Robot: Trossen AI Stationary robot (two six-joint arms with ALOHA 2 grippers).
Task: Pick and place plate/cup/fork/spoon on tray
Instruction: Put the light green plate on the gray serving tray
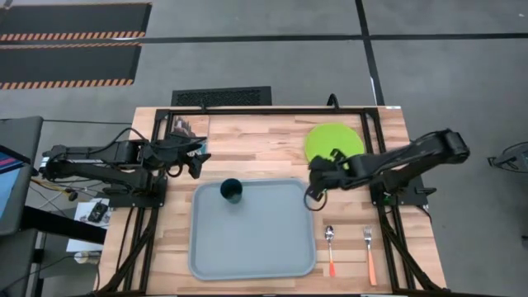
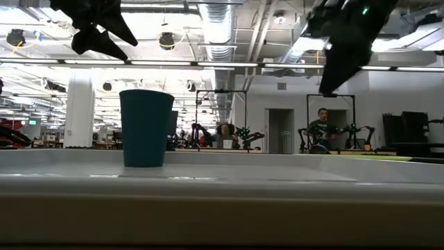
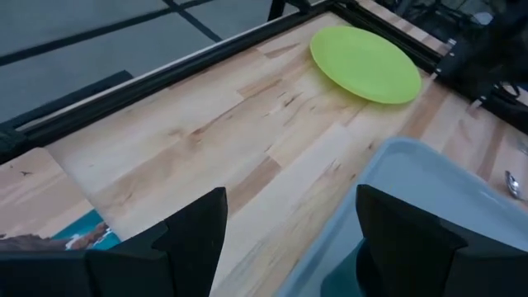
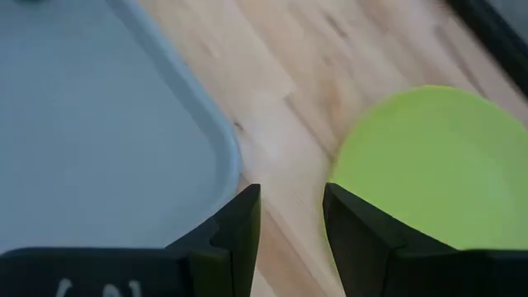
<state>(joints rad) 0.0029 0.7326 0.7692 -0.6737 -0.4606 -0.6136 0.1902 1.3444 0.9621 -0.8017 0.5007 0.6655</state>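
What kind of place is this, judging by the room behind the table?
Probably a large robotics lab or workshop: the low view shows exposed ceiling ducts, more robot arms on stands, and a seated person at another station behind the cup.

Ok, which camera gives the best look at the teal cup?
The low view: the small dark teal-green cup stands upright in full side profile on the grey-blue tray. The high view shows only its rim from above; the left wrist view barely catches it.
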